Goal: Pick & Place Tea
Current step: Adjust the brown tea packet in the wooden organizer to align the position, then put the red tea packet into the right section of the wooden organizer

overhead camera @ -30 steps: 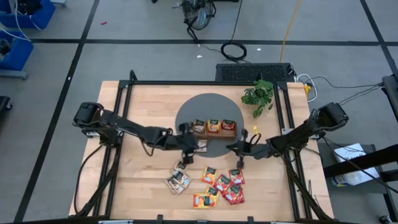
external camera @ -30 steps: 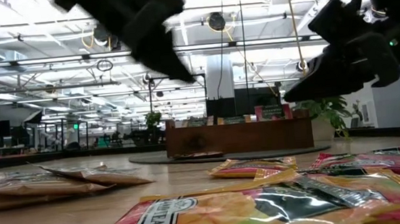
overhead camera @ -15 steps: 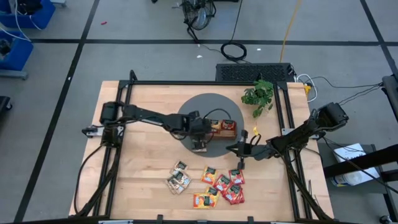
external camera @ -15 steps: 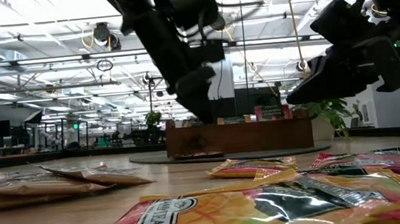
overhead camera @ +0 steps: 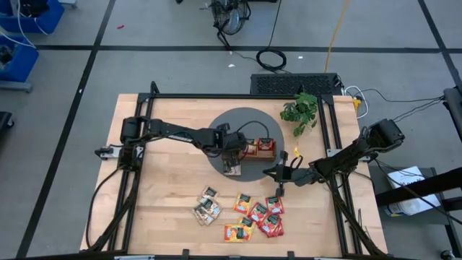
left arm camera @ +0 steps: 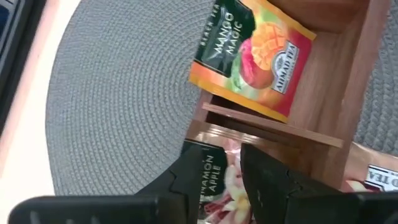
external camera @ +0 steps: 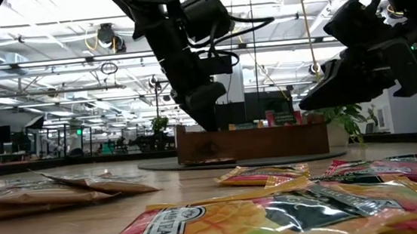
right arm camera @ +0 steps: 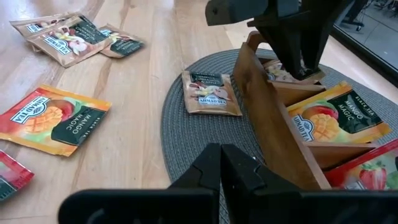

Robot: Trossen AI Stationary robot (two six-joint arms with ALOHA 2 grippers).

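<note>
My left end effector [left arm camera: 229, 177] was part open and empty over a beige cinnamon-apple tea sachet [left arm camera: 214, 186] in the end compartment of the wooden tray [right arm camera: 264, 127] on the grey mat [overhead camera: 216, 137]. A mango sachet [left arm camera: 252, 53] lay next door, another beige sachet [right arm camera: 210, 93] on the mat beside the tray. My right end effector [right arm camera: 222, 163], closed and empty, hovered nearby above the counter [overhead camera: 159, 195], where loose sachets [overhead camera: 256, 215] lay.
</note>
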